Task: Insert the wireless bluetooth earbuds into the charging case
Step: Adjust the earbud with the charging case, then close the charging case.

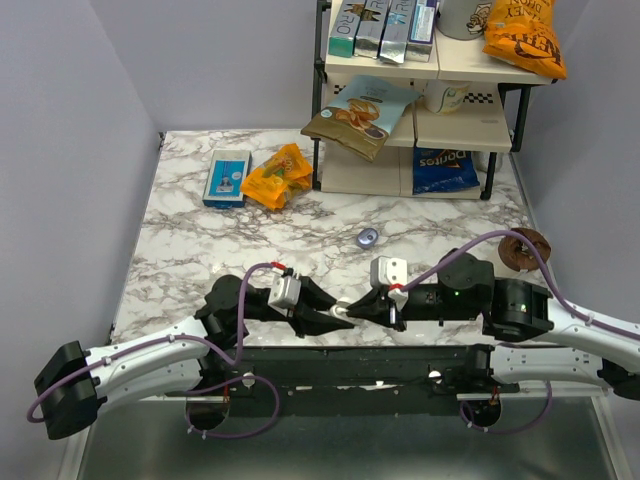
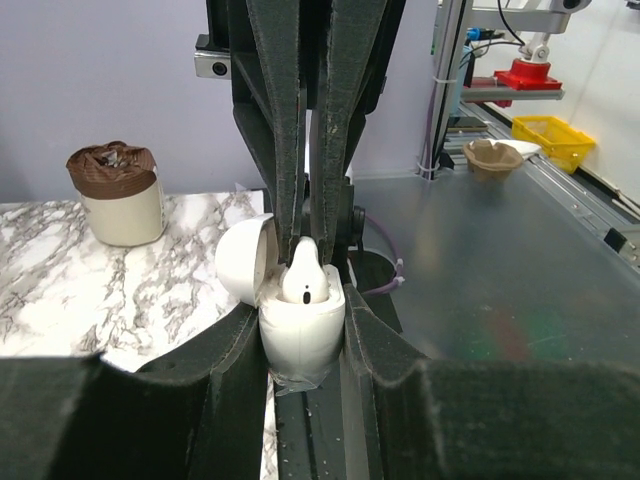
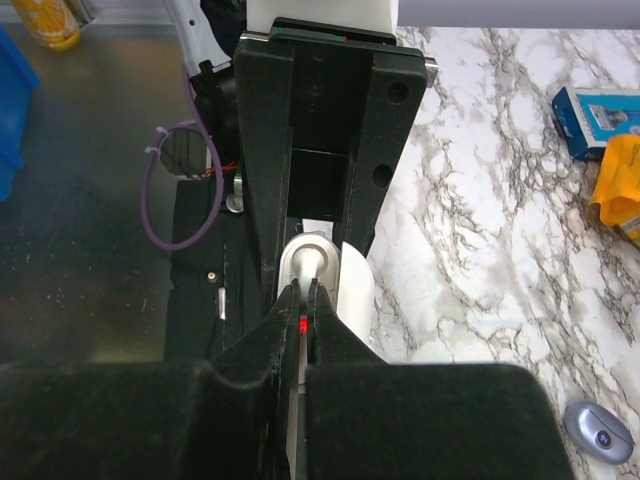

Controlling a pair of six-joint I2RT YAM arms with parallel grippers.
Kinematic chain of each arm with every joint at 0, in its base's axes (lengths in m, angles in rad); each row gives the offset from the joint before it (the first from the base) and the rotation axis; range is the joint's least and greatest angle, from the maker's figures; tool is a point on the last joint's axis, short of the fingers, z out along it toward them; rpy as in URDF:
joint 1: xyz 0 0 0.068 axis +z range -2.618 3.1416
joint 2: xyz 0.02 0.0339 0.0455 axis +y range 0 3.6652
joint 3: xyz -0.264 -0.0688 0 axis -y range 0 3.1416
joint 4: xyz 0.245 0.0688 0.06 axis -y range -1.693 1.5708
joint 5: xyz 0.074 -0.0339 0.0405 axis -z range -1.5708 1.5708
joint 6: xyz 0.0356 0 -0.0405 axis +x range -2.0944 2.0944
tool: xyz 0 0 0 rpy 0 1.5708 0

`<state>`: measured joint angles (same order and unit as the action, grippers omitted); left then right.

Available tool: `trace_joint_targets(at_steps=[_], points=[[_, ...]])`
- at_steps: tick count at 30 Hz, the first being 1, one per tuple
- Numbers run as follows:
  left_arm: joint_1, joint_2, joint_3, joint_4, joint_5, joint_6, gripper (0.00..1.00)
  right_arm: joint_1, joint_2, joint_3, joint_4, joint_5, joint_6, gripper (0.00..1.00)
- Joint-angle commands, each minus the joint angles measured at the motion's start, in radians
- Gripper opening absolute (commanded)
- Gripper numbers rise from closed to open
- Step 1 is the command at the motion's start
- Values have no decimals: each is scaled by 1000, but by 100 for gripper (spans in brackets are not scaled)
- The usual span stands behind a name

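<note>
**Desk:** From above, where do the arms stand?

**Caption:** Both reach inward, well above the marbled bench point(image 1: 200, 250), and meet nose to nose near its front edge. The left gripper point(image 1: 332, 316) is clamped on the charging case point(image 1: 344, 311), a small glossy white shell. The right gripper point(image 1: 360, 309) faces it from the opposite side. A bluish round puck point(image 1: 367, 237) lies apart, further up the bench.

**Desk:** And the left wrist camera?

**Caption:** The case sits upright between the left gripper's matte black fingers, its rounded lid point(image 2: 245, 262) hinged open to one side. A smooth white earbud point(image 2: 303, 280) stands in the well, its long axis in line with the case. The right gripper's fingers reach it along that same axis, from the top of this view.

**Desk:** The right wrist camera?

**Caption:** The jaws stand closed, tips together at the end of the earbud directly ahead, with the case just beyond. Whether they press the earbud cannot be told. Only one earbud shows. By the line of approach, the right arm looks best placed to seat it, pushing straight along the earbud's length.
</note>
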<state>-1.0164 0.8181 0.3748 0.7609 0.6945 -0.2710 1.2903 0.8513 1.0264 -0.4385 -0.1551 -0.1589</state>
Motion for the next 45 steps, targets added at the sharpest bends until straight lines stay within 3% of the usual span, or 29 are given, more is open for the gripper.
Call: trace_joint_targets(at_steps=[1, 6, 15, 18, 22, 26, 30, 35, 38, 45], points=[[-4, -11, 12, 115, 46, -7, 0, -2, 22, 23, -114, 2, -14, 24], [-4, -11, 12, 94, 39, 4, 0, 0, 22, 43, -106, 22, -5, 37], [-4, -19, 0, 80, 10, 16, 0, 0, -21, 67, -76, 49, 18, 40], [-4, -17, -4, 80, 7, 15, 0, 0, -57, 58, -40, 86, 27, 40], [-4, -16, -1, 78, 8, 13, 0, -2, -51, 57, -39, 117, 35, 25], [-4, -13, 4, 78, 11, 12, 0, 0, -37, 54, -34, 94, 36, 18], [-4, -16, 4, 75, 10, 13, 0, -2, -46, 52, -16, 123, 41, 20], [-4, -22, 0, 69, 2, 13, 0, 0, -93, 35, 17, 226, 58, 32], [-4, -34, -2, 45, -33, 33, 0, 0, -100, 46, -5, 162, 50, 33], [-4, -65, -14, 25, -92, 52, 0, 0, -92, 52, -86, -17, 50, 25]])
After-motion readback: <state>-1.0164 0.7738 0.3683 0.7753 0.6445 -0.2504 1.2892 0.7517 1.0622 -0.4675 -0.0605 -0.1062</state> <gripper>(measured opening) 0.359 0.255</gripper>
